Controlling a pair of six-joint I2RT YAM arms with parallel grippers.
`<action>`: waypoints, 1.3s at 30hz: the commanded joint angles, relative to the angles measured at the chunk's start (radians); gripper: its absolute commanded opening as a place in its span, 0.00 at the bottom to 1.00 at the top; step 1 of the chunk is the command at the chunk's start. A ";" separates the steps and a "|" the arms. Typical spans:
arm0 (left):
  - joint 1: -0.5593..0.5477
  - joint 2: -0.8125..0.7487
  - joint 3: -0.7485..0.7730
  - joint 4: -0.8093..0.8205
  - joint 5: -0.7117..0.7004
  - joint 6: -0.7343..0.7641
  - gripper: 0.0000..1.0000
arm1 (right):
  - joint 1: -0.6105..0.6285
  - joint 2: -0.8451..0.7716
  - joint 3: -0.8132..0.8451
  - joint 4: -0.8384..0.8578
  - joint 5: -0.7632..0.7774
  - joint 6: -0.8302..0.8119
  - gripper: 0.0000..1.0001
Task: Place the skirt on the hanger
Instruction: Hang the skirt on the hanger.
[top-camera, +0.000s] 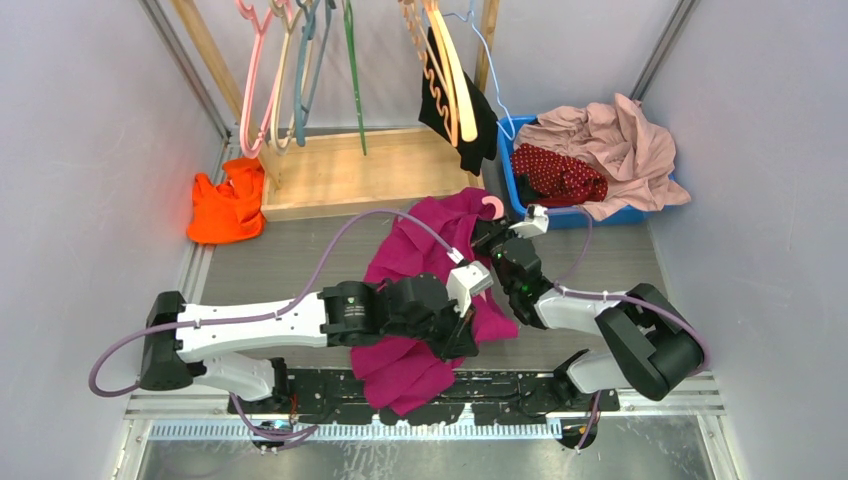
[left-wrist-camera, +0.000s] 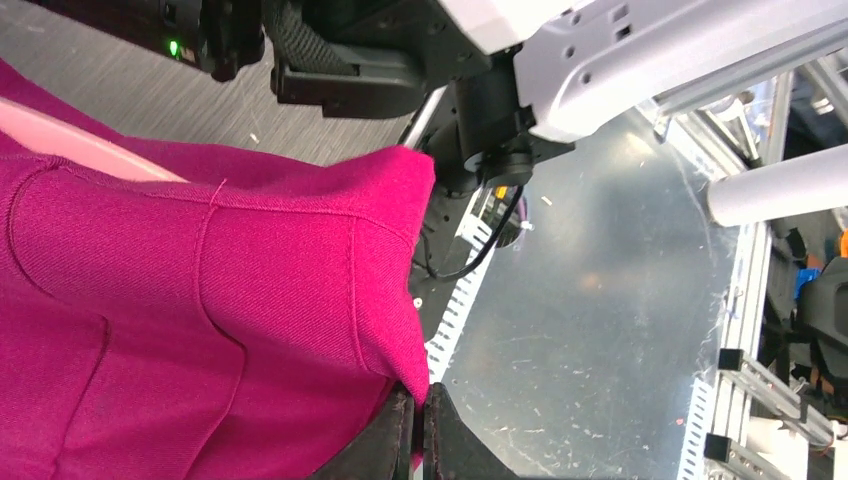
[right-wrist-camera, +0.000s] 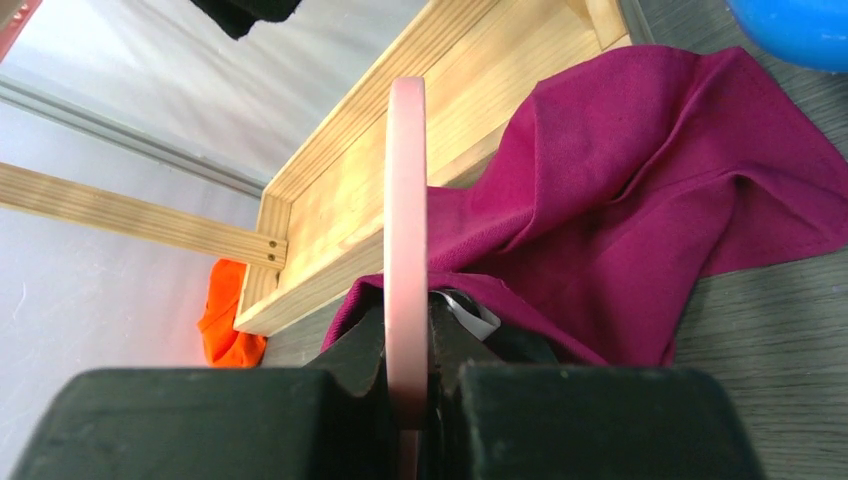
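Skirt (top-camera: 560, 175) is near the blue bin (top-camera: 510, 170). Just beside the bin, right fingers (right-wrist-camera: 360, 350) clamp the hanger (right-wrist-camera: 406, 200); left fingers (left-wrist-camera: 385, 445) are pinched on the magenta skirt (left-wrist-camera: 200, 300).

So a plain magenta fabric garment (top-camera: 415, 260) is sprawled down the middle of the grey tabletop (top-camera: 280, 250), and the round hook of a thin pink plastic hanger (top-camera: 492, 207) pokes out at its top end. The right gripper (top-camera: 488, 233) sits right at that hook, and the left gripper (top-camera: 462, 338) is down on the cloth's right edge. The dark red cloth with small white dots (top-camera: 560, 175) just lies in a blue plastic bin (top-camera: 507, 170), next to a pale pink garment (top-camera: 625, 145). An orange cloth (top-camera: 228, 205) is bunched up far left.
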 joint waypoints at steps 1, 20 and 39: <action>-0.015 -0.064 0.048 0.147 0.113 -0.047 0.00 | -0.009 -0.040 0.033 0.110 0.118 -0.013 0.01; 0.188 0.094 0.083 0.242 0.050 -0.046 0.00 | 0.062 -0.178 -0.040 0.037 0.117 0.001 0.01; 0.191 0.184 0.106 0.046 -0.147 -0.177 0.00 | 0.086 -0.303 -0.013 -0.103 0.107 -0.077 0.01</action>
